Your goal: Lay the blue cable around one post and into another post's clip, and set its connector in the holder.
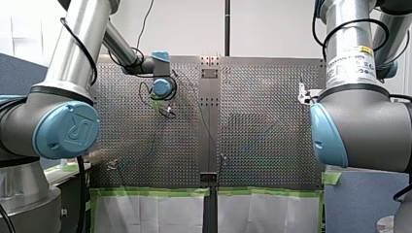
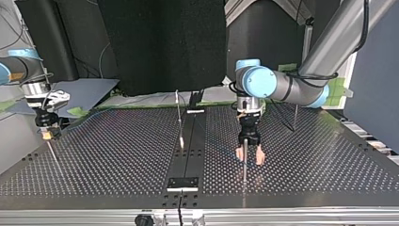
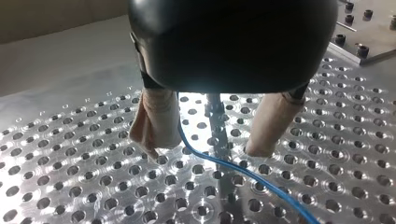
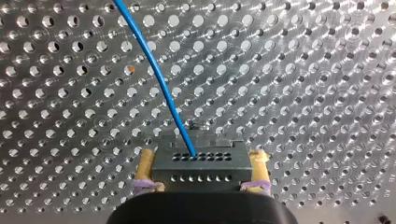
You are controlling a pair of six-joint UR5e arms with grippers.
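Our right gripper (image 4: 203, 173) is clamped on the connector (image 4: 201, 161) by its two short ends, close to the counter's (image 4: 303, 70) edge at the top view's left. The blue cable (image 4: 159, 79) leaves the connector's face and trails across the counter. Our left gripper (image 3: 205, 148), nearer the counter's middle, stands open astride a post (image 3: 215, 126), the cable passing through its gap. We judge the cable light, thin and limp, the connector rigid: carry by the connector's body, and pinch the cable gently close beside the post.
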